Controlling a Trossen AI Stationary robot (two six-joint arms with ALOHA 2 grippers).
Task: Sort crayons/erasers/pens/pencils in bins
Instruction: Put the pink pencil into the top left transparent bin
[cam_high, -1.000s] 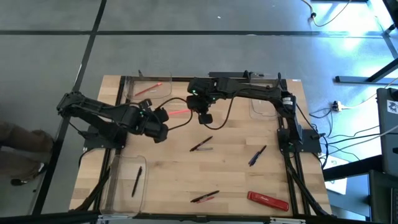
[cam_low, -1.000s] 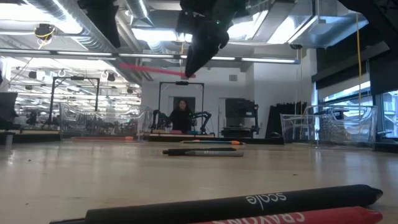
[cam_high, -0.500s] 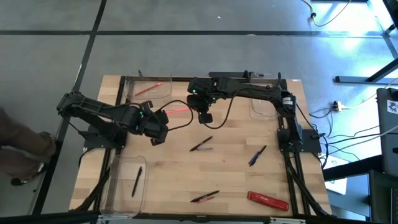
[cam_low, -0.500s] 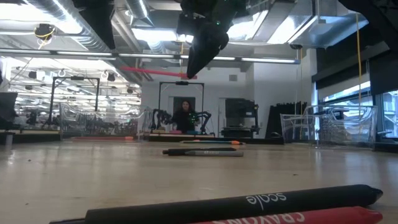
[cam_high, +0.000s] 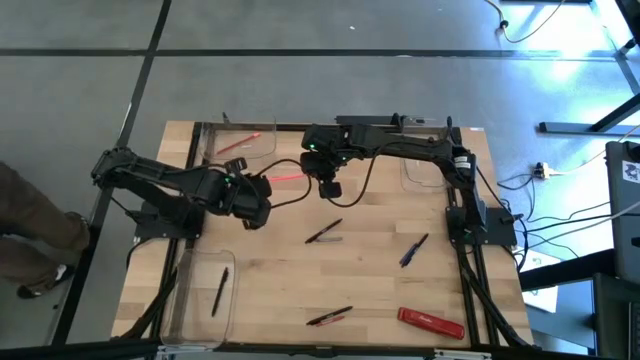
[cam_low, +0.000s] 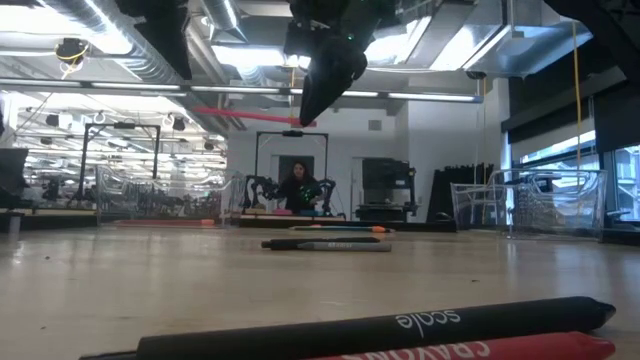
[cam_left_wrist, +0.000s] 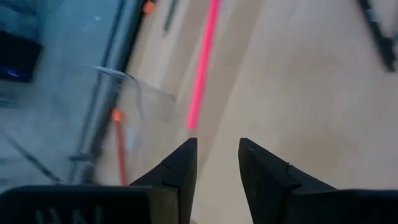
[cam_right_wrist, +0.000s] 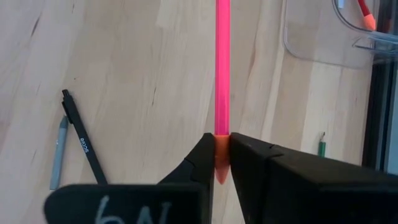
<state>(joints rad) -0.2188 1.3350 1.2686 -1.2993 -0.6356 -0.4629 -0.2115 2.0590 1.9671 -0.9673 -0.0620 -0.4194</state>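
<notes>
A thin pink crayon with an orange end hangs level above the table's far middle. My right gripper is shut on it. The crayon's free end lies just beyond the fingertips of my left gripper, which stands open and touches nothing. In the low view the crayon sticks out from the right gripper, well above the table. Three clear bins stand at the far left, near left and far right. My right gripper pinches the crayon's orange end between its two fingers, with the orange tip reaching back between them. The fingers slant down from the table's far right. The crayon is lifted clear and runs about level toward the left gripper.
The far left bin holds a red stick and the near left bin a dark pen. Loose on the table lie dark pens, a blue pen and a flat red bar. A person stands beyond the table's far edge.
My left gripper has opened, staying where it was. The crayon stays lifted in the right gripper; its free end has dropped a little, so it hangs more level.
</notes>
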